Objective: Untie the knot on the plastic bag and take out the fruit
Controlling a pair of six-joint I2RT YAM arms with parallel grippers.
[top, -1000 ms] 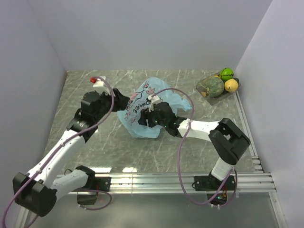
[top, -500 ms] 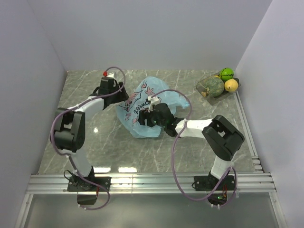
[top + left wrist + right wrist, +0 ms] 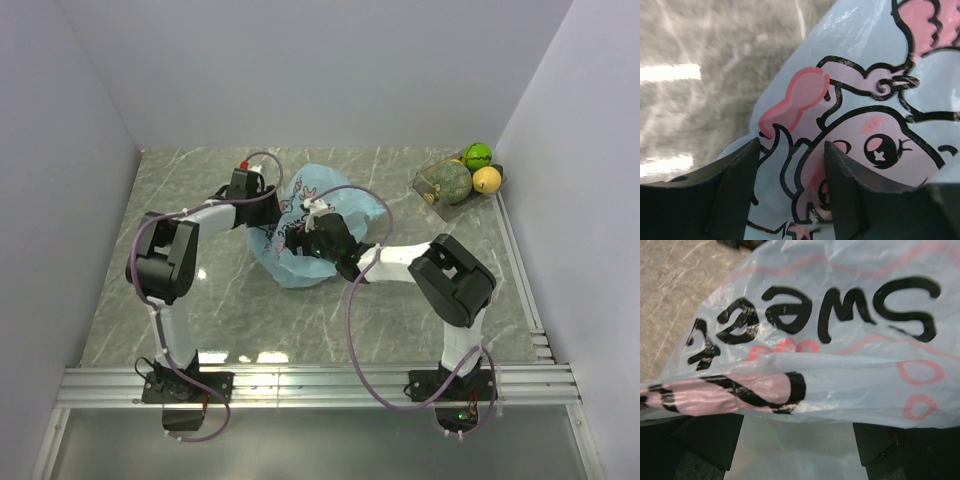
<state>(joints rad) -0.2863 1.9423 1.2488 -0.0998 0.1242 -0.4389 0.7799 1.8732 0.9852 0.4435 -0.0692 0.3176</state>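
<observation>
Roughly: plastic bag (image 3: 288, 266) long axis diagonal, near-left to far-right.

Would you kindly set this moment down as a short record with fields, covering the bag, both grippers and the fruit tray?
plastic bag: light blue with pink cartoon prints, crumpled mid-table
left gripper: open at the bag's left edge, printed plastic showing between its fingers
right gripper: open over a fold of the bag, near the black lettering
clear tray: far right corner, apart from the bag
fruit: in the tray; ribbed melon, green ball and a yellow one visible
bag contents: cannot tell
</observation>
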